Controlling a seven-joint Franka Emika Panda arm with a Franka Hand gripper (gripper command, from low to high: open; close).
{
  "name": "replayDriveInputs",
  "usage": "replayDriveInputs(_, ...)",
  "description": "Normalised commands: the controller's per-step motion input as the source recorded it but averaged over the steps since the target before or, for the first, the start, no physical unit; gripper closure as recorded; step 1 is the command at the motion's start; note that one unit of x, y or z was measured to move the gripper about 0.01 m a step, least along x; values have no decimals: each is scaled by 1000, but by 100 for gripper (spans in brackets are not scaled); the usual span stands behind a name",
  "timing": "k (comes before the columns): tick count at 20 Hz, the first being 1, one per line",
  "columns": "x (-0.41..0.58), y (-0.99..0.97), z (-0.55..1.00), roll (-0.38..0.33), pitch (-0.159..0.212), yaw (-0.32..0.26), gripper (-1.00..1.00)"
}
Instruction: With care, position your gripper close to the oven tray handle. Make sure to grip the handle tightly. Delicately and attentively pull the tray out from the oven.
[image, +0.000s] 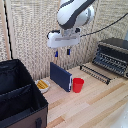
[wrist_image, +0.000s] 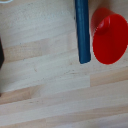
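My gripper (image: 62, 52) hangs open and empty, high above the table, with its two blue-tipped fingers (image: 68, 51) pointing down. It is over the upright dark blue slab (image: 61, 76), well to the exterior view's left of the oven. The black toaster oven (image: 116, 49) stands at the exterior view's right. The dark wire tray (image: 96, 72) lies low in front of it, over the wooden table. Its handle (image: 93, 76) is the thin bar along the near long edge. The wrist view shows neither the tray, the oven nor my fingers.
A red cup (image: 78, 85) stands beside the blue slab; both show in the wrist view, the cup (wrist_image: 110, 35) and the slab (wrist_image: 82, 30). A big black fabric box (image: 20, 95) fills the exterior view's left. A small plate with yellow food (image: 43, 85) sits next to it.
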Motion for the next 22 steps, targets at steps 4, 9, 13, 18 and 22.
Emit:
replayDriveInputs(4,0,77,70,-269,6,111,-100)
replayDriveInputs(9,0,8,189,-355,0,109,-100)
replayDriveInputs(13,0,17,194,-353,0,107,-100)
replayDriveInputs(18,3,1,187,-351,-7,111,-100)
replayDriveInputs(22,213,164,182,-362,-2,58,-100)
